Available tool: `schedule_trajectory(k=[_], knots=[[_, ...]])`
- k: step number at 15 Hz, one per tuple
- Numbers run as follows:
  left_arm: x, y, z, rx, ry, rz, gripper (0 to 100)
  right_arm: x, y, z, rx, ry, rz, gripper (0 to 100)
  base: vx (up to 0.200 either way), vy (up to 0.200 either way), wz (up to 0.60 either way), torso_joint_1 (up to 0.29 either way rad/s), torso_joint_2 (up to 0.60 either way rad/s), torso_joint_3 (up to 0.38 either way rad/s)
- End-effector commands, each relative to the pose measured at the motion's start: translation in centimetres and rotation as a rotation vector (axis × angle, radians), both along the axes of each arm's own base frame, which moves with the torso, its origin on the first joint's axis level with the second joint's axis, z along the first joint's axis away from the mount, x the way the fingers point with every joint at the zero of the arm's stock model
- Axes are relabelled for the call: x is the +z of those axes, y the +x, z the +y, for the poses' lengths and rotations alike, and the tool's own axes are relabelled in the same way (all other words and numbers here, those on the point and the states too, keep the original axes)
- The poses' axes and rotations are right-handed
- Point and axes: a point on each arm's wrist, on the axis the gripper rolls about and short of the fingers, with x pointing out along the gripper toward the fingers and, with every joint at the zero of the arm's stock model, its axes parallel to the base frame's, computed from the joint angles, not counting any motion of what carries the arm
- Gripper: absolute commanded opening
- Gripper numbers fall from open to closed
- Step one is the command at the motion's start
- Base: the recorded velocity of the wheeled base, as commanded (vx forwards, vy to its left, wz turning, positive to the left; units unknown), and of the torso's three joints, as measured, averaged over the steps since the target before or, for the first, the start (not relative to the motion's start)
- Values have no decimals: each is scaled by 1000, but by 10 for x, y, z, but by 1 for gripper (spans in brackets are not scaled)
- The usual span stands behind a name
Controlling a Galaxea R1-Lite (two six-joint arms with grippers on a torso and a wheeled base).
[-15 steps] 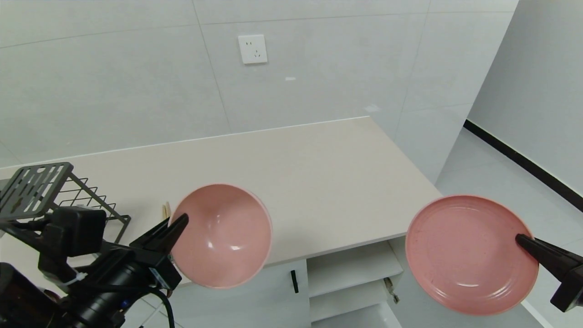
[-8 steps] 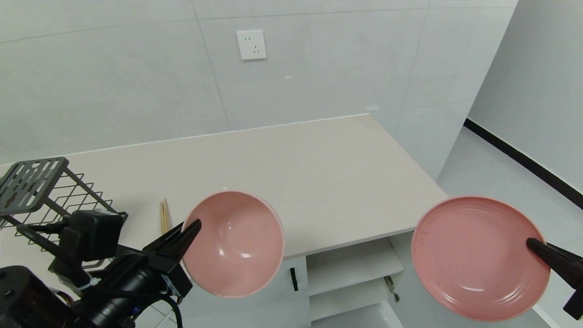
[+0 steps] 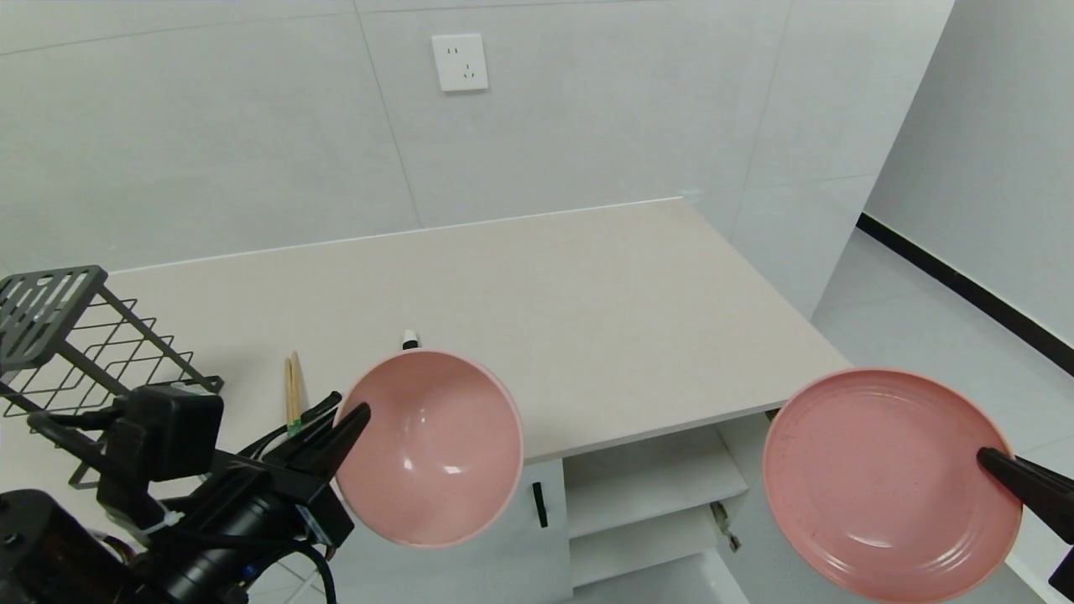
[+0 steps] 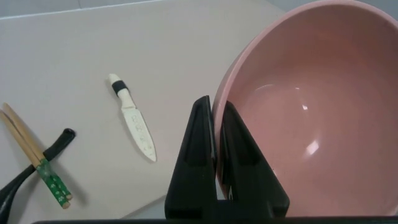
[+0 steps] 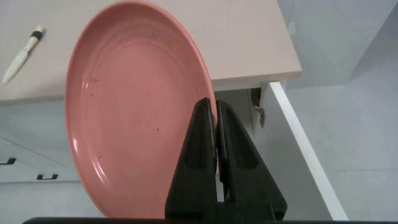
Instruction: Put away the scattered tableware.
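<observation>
Head view: my left gripper (image 3: 359,411) pinches the rim of the pink bowl (image 3: 436,449), my right gripper (image 3: 987,457) pinches the pink plate (image 3: 881,478), both aloft before the counter (image 3: 587,319). Nothing shelved yet, I reckon; chopsticks (image 3: 291,386) and small knife (image 4: 133,119) lie on top, cabinet shelves (image 3: 646,485) waiting.

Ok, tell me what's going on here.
The left gripper holds a pink bowl by its rim and the right gripper holds a pink plate by its rim, both in the air near the counter front. A small knife and chopsticks lie on the counter, not yet put away.
</observation>
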Motion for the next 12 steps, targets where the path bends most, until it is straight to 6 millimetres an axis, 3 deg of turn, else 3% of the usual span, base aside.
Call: schedule_trajectory(k=[1, 5, 12], knots=[[0, 0, 0, 1, 0, 1, 0, 0, 1, 0, 2, -1, 4, 0, 0, 0, 0, -261, 505, 256], [-1, 0, -2, -11, 1, 3, 0, -1, 2, 0, 2, -2, 12, 0, 0, 0, 0, -272, 542, 262], [-5, -21, -36, -237, 19, 24, 0, -8, 9, 2, 4, -11, 69, 0, 0, 0, 0, -270, 533, 256]])
